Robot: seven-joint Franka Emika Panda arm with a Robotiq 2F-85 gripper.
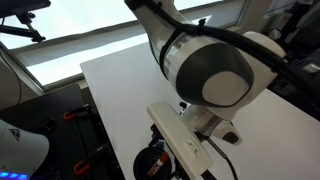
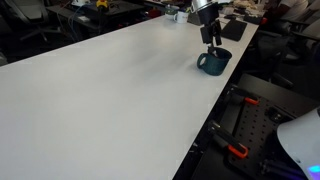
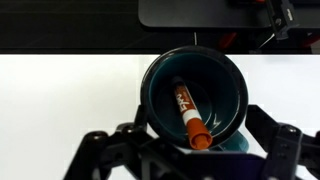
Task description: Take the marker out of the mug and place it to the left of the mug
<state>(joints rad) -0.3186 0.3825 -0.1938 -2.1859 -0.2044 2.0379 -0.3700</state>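
Note:
The mug (image 3: 222, 80), dark teal-black, stands on the white table and fills the middle of the wrist view. The marker (image 3: 186, 108) leans inside it, a white barrel with an orange label, its reddish-orange cap up against the near rim. My gripper (image 3: 195, 140) is open. It hangs tilted over the mug with one finger on each side of the rim, and it touches nothing. In an exterior view the gripper (image 2: 211, 38) is just above the mug (image 2: 213, 62), near the table's far right edge. In the second exterior view the mug shows below the gripper.
The white table (image 2: 110, 95) stretches wide to the left of the mug. Its edge (image 2: 232, 75) runs close by on the mug's right, with dark equipment and red clamps (image 2: 240, 150) below it. Clutter (image 2: 175, 12) stands at the far end.

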